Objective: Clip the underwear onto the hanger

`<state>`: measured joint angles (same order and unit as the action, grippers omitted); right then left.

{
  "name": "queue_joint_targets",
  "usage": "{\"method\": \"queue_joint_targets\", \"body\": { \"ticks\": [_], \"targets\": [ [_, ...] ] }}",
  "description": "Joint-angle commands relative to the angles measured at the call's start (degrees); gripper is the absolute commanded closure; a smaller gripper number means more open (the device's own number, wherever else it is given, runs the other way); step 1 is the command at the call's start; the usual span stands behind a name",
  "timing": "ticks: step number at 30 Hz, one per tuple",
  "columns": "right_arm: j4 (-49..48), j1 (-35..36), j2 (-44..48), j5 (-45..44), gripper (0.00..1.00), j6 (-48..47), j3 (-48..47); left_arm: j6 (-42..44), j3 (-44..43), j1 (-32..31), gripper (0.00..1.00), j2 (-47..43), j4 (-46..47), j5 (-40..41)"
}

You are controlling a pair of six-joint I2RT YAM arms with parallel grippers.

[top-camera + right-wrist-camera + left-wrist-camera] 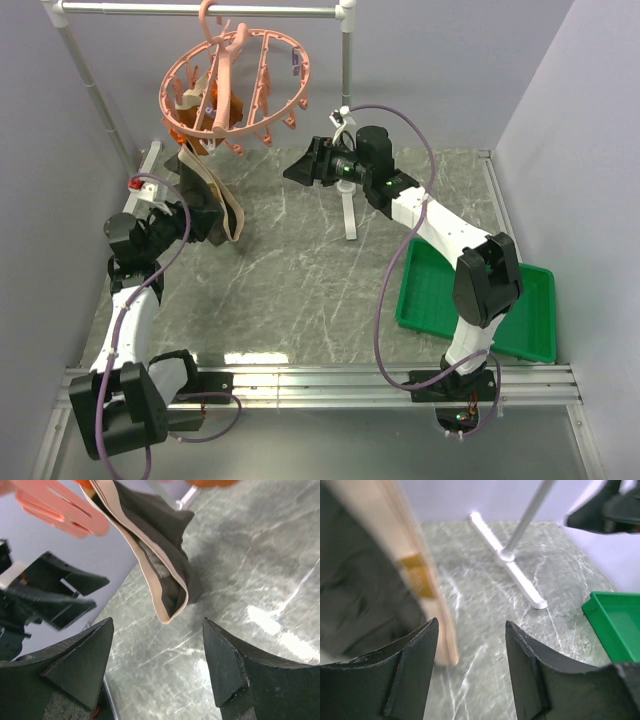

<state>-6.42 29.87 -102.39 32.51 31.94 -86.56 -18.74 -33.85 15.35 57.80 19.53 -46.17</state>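
The hanger [240, 80], a salmon-pink ring with clips, hangs tilted from the rack's top bar. The underwear [212, 190], dark with a tan waistband, hangs from the ring's left side down towards the table. My left gripper [205, 225] is open and empty beside its lower end; in the left wrist view [472, 630] the cloth [360, 580] lies just left of the left finger. My right gripper [293, 170] is open and empty, to the right of the cloth. In the right wrist view [157, 625] the underwear [160, 540] hangs ahead, with a pink clip [60, 510] above.
The white-grey pipe rack [346, 130] stands behind, its foot [512, 567] on the marble table. A green tray [470, 300] lies at the right. An orange-brown garment [236, 110] hangs inside the ring. Walls close in on the left, back and right.
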Motion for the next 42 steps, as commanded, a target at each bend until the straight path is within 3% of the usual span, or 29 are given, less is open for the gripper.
{"method": "queue_joint_targets", "body": {
  "ticks": [1, 7, 14, 22, 33, 37, 42],
  "targets": [
    [-4.57, -0.86, 4.21, -1.93, 0.21, -1.62, 0.96, 2.83, -3.07, -5.13, 0.39, -2.69, 6.22, 1.6],
    [-5.98, -1.22, 7.28, -1.84, 0.23, -3.11, 2.1, 4.59, -5.96, -16.56, 0.39, -1.39, 12.36, 12.76],
    [-4.57, -1.39, 9.57, -1.75, 0.25, -5.67, 2.1, 0.82, -9.92, -22.12, 0.39, 6.26, 23.44, 19.18],
    [-3.6, -1.04, 10.98, -0.87, 0.25, -5.93, -0.18, -4.01, -11.77, -22.74, 0.39, 13.38, 31.0, 23.31],
    [-3.08, 0.28, 9.49, 1.24, 0.25, -8.3, -4.92, -3.85, -14.05, -22.82, 0.4, 18.4, 39.0, 20.33],
    [-2.29, 1.68, 8.35, 1.5, 0.25, -10.84, -8.52, -3.67, -14.67, -22.74, 0.46, 19.89, 40.5, 19.02],
    [-0.09, 3.09, 6.33, 1.15, 0.25, -12.87, -12.57, -3.93, -14.93, -22.83, 0.61, 20.68, 41.99, 17.44]
  ]
}}
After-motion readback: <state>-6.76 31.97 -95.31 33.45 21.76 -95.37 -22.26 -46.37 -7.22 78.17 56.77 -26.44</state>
